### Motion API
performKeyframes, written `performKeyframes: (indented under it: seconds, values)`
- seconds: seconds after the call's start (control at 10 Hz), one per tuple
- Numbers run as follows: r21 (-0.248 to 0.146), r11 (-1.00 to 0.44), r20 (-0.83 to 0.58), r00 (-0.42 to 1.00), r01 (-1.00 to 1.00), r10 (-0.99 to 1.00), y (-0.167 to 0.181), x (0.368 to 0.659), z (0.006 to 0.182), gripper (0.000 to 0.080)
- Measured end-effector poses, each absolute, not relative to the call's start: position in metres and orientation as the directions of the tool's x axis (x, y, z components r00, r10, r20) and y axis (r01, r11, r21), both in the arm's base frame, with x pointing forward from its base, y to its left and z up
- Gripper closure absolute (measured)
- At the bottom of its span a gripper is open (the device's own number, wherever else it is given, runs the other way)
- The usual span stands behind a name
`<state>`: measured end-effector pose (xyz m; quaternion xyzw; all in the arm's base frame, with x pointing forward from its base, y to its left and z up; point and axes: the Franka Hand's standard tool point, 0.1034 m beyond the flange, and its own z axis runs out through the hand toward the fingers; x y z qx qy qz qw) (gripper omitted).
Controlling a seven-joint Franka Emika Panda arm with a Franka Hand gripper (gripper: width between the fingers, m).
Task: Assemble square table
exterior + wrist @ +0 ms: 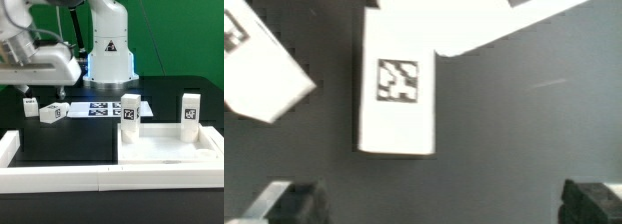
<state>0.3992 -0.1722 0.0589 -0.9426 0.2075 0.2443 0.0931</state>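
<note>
The white square slab (165,150) lies at the front on the exterior view's right. Two white tagged legs stand upright on it, one at its far-left corner (130,111) and one at its far-right corner (190,108). Two loose legs lie on the black table at the left (52,113) (30,103). My gripper (45,90) hangs above them, open and empty. In the wrist view a tagged leg (399,100) lies below the gripper (438,205), between the lines of the spread fingers (278,203). A second leg (260,65) lies beside it.
The marker board (100,108) lies flat in front of the robot base (108,55). A long low white border wall (60,178) runs along the front and left. A white flat shape (491,25) shows at the wrist view's edge; I cannot tell what it is.
</note>
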Motion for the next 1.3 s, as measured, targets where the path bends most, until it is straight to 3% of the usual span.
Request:
performKeyframes:
  seconds: [0.3,0.5,0.9,1.3]
  values:
    - [-0.083,-0.890,-0.660,0.695,-0.447,-0.287,-0.166,0.392,0.057,0.0150]
    - [-0.063,-0.877,-0.772,0.580,-0.477,-0.260,-0.178,0.386,0.040,0.0150]
    - [-0.058,-0.880,-0.773,0.579,-0.472,-0.260,-0.181,0.388,0.032,0.0150]
    - [-0.051,-0.886,-0.794,0.557,-0.460,-0.244,-0.165,0.369,0.013,0.0150]
